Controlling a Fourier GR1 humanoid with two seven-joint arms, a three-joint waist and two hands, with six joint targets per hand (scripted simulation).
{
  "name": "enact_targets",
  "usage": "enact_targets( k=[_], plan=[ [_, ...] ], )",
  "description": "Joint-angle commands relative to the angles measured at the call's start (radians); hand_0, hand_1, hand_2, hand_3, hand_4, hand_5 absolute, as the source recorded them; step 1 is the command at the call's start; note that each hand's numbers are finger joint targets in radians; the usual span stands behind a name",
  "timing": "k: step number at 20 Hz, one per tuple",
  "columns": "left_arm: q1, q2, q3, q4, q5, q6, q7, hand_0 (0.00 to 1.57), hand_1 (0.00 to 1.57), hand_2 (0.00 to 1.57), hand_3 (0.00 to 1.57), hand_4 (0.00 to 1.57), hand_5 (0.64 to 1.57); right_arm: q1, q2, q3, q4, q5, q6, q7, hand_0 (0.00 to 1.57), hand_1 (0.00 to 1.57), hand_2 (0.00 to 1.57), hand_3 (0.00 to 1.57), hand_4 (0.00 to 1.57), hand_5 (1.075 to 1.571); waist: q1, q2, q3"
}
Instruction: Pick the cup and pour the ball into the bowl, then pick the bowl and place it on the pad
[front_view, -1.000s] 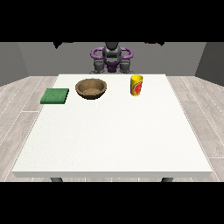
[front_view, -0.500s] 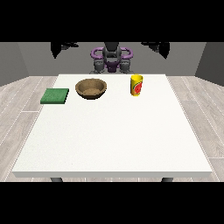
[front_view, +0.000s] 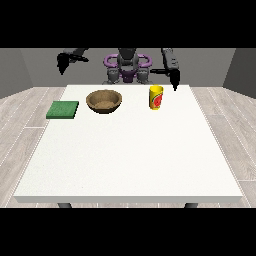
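the white table (front_view: 130, 160) fills most of what i can see, and the robot (front_view: 127, 65) sits small behind its far edge, its lower body hidden by the tabletop. on the far part of the table three things stand in a row. the green pad (front_view: 63, 109) lies flat near the edge at the view's left. the brown bowl (front_view: 104, 100) stands just to the right of it, apart from it, upright with its mouth up; its inside looks plain brown. the yellow cup (front_view: 156, 97) with a red mark on its side stands upright further right, well apart from the bowl. i cannot see into the cup from here, so the ball does not show at all.

the hand at the view's right (front_view: 174, 76) hangs above and just beyond the cup, a little to its right, pointing downward and not touching it. it is dark against the wall and small, and i cannot tell how its fingers lie. the hand at the view's left (front_view: 62, 62) is held up high and out to the side, beyond the table's far corner and well away from the pad. it is only a dark shape, and whether its fingers are straight or curled i cannot tell. neither hand has anything in it that i can make out.
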Motion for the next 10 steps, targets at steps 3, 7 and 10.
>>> enact_targets(
  k=[3, 7, 10],
  plan=[
    [-0.066, -0.071, -0.018, 0.223, -0.078, 0.086, -0.216, 0.0, 0.0, 0.0, 0.0, 0.0, 1.528, -0.068, -0.019, -0.014, 0.024, -0.014, 0.011, 0.008, 0.0, 0.0, 0.0, 0.0, 0.0, 1.57, -0.025, 0.062, -0.0005],
    [-0.15, 0.013, 0.077, 0.418, -0.024, 0.032, -0.342, 0.0, 0.0, 0.0, 0.0, 0.0, 1.518, -0.053, -0.026, -0.025, 0.017, -0.033, 0.05, -0.041, 0.0, 0.0, 0.0, 0.0, 0.0, 1.57, -0.057, 0.113, -0.0007],
    [-0.197, -0.017, 0.037, 0.458, -0.053, 0.089, -0.31, 0.0, 0.0, 0.0, 0.0, 0.0, 1.519, -0.024, -0.002, -0.022, 0.158, 0.031, 0.05, -0.153, 0.0, 0.0, 0.0, 0.0, 0.0, 1.571, -0.017, 0.06, 0.0]
  ],
)
